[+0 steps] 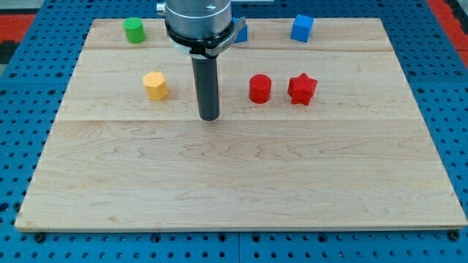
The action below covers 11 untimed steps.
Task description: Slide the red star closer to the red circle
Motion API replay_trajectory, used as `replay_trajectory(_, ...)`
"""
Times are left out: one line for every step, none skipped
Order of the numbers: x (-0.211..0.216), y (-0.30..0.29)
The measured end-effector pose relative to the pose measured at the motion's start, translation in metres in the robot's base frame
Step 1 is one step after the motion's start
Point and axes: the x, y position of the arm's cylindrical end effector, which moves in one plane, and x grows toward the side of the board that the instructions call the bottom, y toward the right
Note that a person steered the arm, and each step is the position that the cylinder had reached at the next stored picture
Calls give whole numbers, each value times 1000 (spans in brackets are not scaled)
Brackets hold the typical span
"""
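Red star (pixel 301 89) right of my tip (pixel 209 117)

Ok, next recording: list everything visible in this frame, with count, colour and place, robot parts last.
red star: one, red, right of centre, upper half of the board
red circle: one, red, just left of the star, small gap between them
yellow block: one, yellow, upper left, roughly hexagonal
green block: one, green, round, top left
blue blocks: two, blue, top edge; one cube at right, one partly hidden behind the arm
wooden board: one, light wood, on a blue perforated table
my tip: one, dark rod, between yellow block and red circle, touching neither
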Motion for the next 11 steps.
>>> replay_trajectory(1,48)
replay_trajectory(-33,134)
replay_trajectory(-44,232)
replay_trajectory(-67,241)
replay_trajectory(-94,199)
replay_trajectory(-99,180)
replay_trajectory(-149,232)
replay_trajectory(-136,182)
replay_trajectory(-104,109)
replay_trajectory(-86,112)
replay_trajectory(-103,104)
